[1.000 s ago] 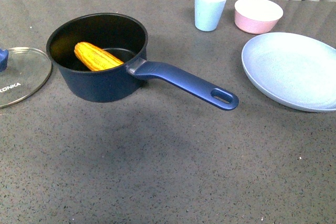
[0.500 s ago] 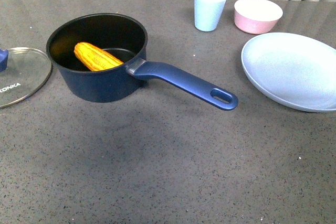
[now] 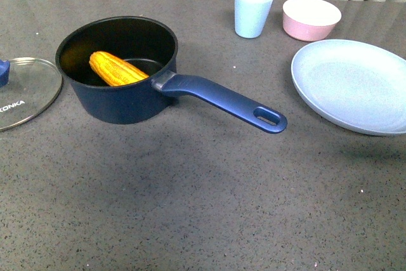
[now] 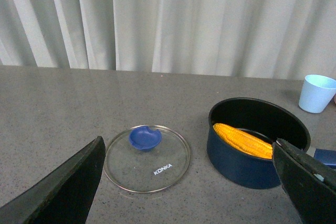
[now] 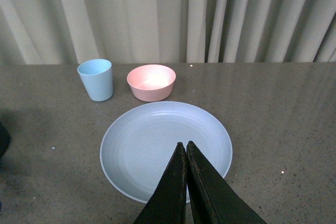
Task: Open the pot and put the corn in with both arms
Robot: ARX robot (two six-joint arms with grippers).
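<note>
The navy-blue pot [image 3: 120,103] stands open at the left of the table, its long handle [image 3: 222,101] pointing to the right front. The yellow corn [image 3: 116,69] lies inside it, leaning on the wall; the left wrist view shows the pot [image 4: 241,158] and the corn [image 4: 242,140] too. The glass lid [image 3: 22,90] with a blue knob lies flat to the pot's left. Neither arm shows in the front view. My left gripper [image 4: 189,153] is open, well back from lid [image 4: 147,157] and pot. My right gripper [image 5: 185,145] is shut on nothing, above the plate.
A pale blue plate [image 3: 352,84] lies at the right, also seen under my right gripper as the plate [image 5: 142,153]. Behind it stand a light blue cup [image 3: 254,9] and a pink bowl [image 3: 311,17]. Curtains hang along the table's far edge.
</note>
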